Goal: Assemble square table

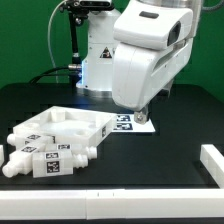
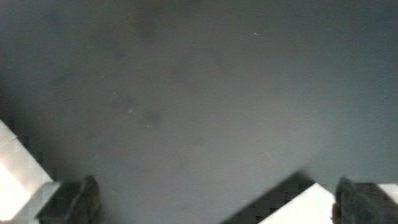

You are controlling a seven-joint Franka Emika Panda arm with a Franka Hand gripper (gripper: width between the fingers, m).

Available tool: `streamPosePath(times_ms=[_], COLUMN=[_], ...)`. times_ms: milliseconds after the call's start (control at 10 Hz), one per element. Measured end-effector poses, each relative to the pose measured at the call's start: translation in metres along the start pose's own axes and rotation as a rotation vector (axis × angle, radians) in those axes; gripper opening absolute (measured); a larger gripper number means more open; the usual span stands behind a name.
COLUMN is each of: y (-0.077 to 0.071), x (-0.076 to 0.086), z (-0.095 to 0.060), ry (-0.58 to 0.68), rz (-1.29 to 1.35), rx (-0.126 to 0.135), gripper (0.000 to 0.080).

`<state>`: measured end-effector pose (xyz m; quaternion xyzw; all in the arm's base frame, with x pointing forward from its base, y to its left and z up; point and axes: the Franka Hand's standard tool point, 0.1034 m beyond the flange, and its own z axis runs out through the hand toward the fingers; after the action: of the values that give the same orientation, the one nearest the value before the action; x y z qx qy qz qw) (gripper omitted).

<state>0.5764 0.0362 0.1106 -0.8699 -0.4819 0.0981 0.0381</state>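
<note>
Hovering low over the bench (image 1: 170,150), the gripper (image 1: 140,112) sits just to the exterior view's right of the square tabletop (image 1: 75,125), with the legs (image 1: 40,152) lying on their sides farther left. Only the wrist view shows the fingers (image 2: 71,200) spread wide, nothing held, bare bench between them; the exterior view alone shows the parts.

Matt black table surface (image 1: 150,178), faintly mottled up close; smooth white plastic square slab (image 1: 72,124) and legs (image 1: 38,160), low in sheen, bearing matt printed tags (image 1: 52,167); glossy white plastic arm casing (image 1: 150,55), catching bright highlights.
</note>
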Motion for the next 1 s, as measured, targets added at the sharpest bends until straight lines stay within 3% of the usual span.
streamPosePath(times_ms=[100,400,500,600,800,900,1000], y=[0.001,0.001,0.007,0.008,-0.013,-0.018,-0.019], x=[0.0,-0.001,-0.007,-0.017,-0.048,-0.065,-0.08], z=[0.0,0.0,-0.001,0.0,0.015,0.02,0.024], ry=[-0.013,-0.013,-0.004,0.027,0.067,0.073,0.067], rz=[-0.013,-0.009,0.02,0.048,0.094,0.06,0.049], rx=[0.018,0.018,0.004,-0.045,-0.105,-0.12,-0.117], gripper=[0.0649,0.0649,0.0649,0.0649,0.0649,0.0649,0.0649])
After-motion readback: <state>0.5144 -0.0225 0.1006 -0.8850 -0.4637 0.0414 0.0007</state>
